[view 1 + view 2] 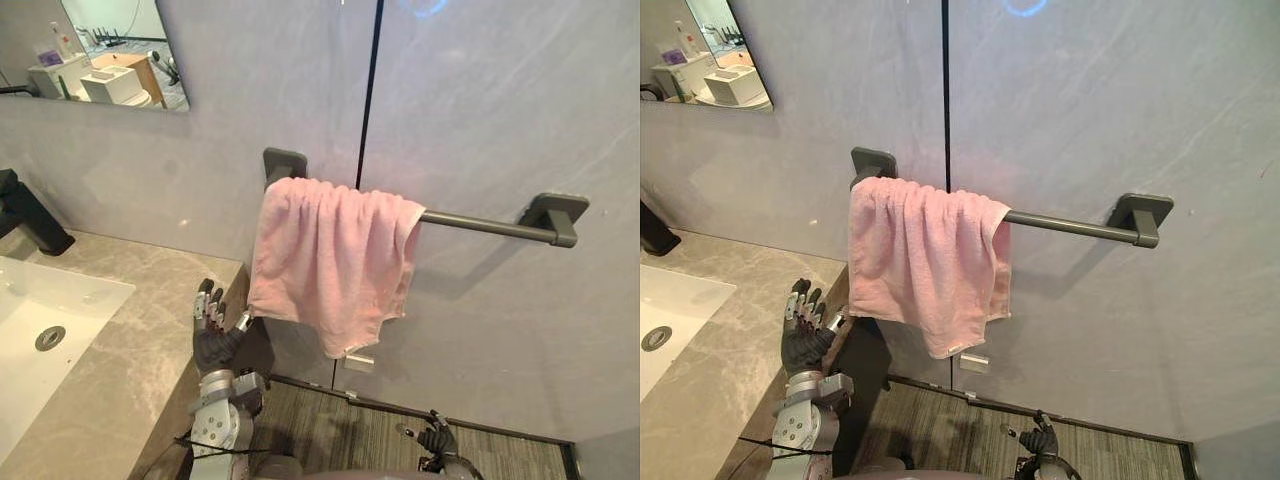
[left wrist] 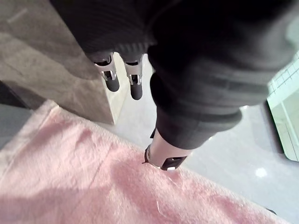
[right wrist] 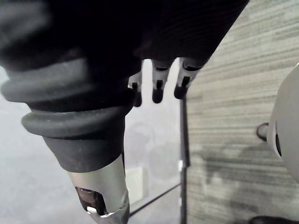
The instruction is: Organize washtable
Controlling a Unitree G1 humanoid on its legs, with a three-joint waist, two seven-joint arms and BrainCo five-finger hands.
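towel (image 1: 335, 255), pink, hangs over the left end of the towel bar (image 1: 480, 224) on the far wall, bunched and uneven, with one low corner sagging. my left hand (image 1: 213, 335) is up by the counter (image 1: 120, 350) edge, just below and left of the towel, fingers straight and released, holding nothing. right hand (image 1: 437, 437) hangs low near the floor, fingers loose, empty. risk i see: a one-sided pull drags the towel off the bar onto the floor. reaching up, the left hand may also clip the counter edge.
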